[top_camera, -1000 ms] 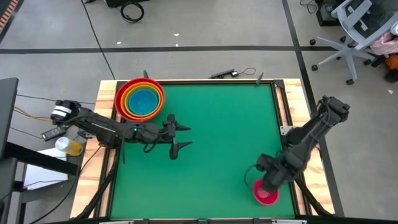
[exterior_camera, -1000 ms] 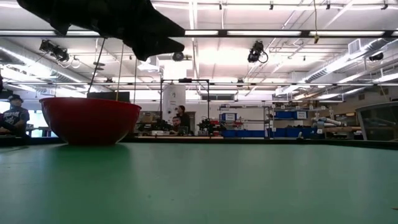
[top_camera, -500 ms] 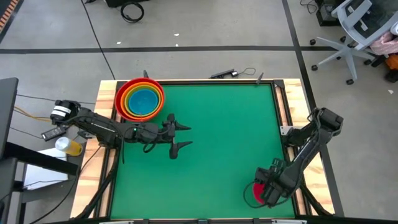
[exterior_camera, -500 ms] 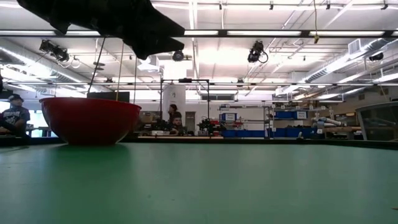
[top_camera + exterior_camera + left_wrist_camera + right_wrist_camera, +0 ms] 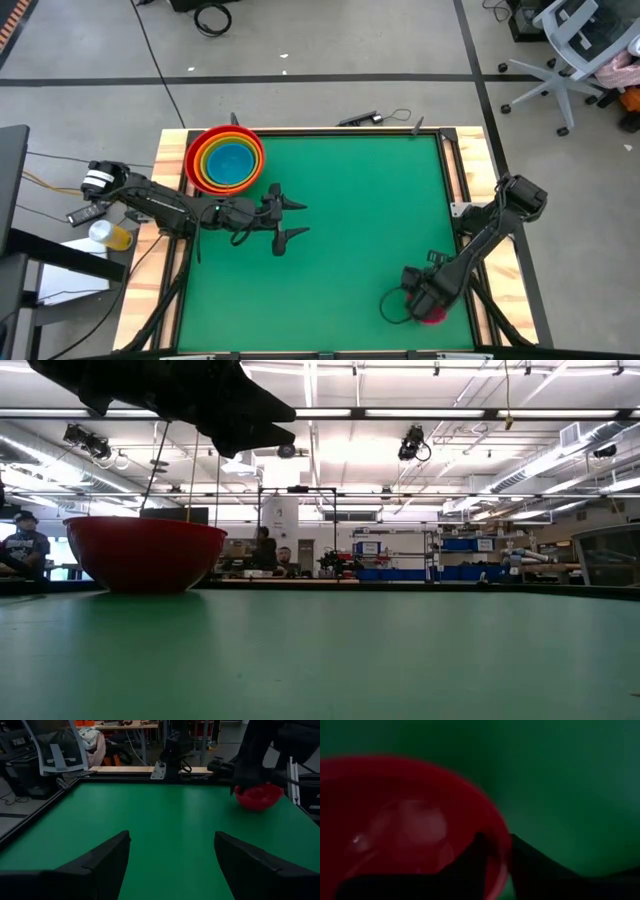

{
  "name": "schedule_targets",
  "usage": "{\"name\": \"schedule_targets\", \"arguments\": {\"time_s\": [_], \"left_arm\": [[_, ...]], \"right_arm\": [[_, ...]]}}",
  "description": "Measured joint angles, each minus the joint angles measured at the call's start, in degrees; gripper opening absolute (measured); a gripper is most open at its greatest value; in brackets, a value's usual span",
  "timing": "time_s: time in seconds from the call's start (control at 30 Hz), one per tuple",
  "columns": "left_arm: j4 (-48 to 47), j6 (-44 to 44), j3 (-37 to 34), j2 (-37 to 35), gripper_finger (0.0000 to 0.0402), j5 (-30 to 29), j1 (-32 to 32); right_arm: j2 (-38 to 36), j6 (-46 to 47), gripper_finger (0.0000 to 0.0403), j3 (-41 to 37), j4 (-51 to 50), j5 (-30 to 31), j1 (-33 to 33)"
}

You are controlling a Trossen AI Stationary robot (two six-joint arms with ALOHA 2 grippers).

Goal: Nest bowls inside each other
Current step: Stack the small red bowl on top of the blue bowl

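While mouth-up, the pink bowl [image 5: 432, 314] meets the right end effector [image 5: 418, 302].

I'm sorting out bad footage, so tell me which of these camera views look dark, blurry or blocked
Right wrist view: dim and soft, filled by the pink bowl with the right gripper pinching its rim. Left wrist view: underexposed, the left gripper in silhouette. Low view: bright ceiling lights, an arm blocking the upper left. High view: evenly lit, sharp.

Magenta pink bowl [image 5: 433, 315]; red [image 5: 193, 156], orange [image 5: 203, 158], yellow [image 5: 212, 160], blue [image 5: 231, 163] bowls; green table [image 5: 350, 230].
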Motion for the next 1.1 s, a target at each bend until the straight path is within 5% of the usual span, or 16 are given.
{"name": "schedule_targets", "arguments": {"time_s": [0.07,0.2,0.47,0.67,0.77,1.1], "left_arm": [[0.0,0.0,0.0,0.0,0.0292,0.0,0.0],[0.0,-1.4,0.0,0.0,0.0292,0.0,0.0],[-1.0,-7.5,0.0,0.0,0.0292,-0.5,-2.7],[-4.9,-10.1,0.0,-0.8,0.0292,-13.0,-6.9],[-7.1,-10.0,0.0,-1.1,0.0292,-19.7,-8.3],[-8.8,-8.6,-0.1,-1.1,0.0292,-25.8,-8.5]], "right_arm": [[-0.8,-2.3,0.003,0.2,0.7,-1.8,-1.1],[-2.5,-7.7,0.0026,2.3,1.4,2.4,-3.6],[-6.3,-30.2,0.0034,5.7,14.3,35.5,-13.5],[-4.3,-37.5,0.0034,1.9,42.4,55.3,-24.9],[-1.7,-42.2,0.0034,0.0,56.8,59.2,-29.7],[11.6,-60.6,0.0034,-0.9,91.7,65.9,-37.8]]}}
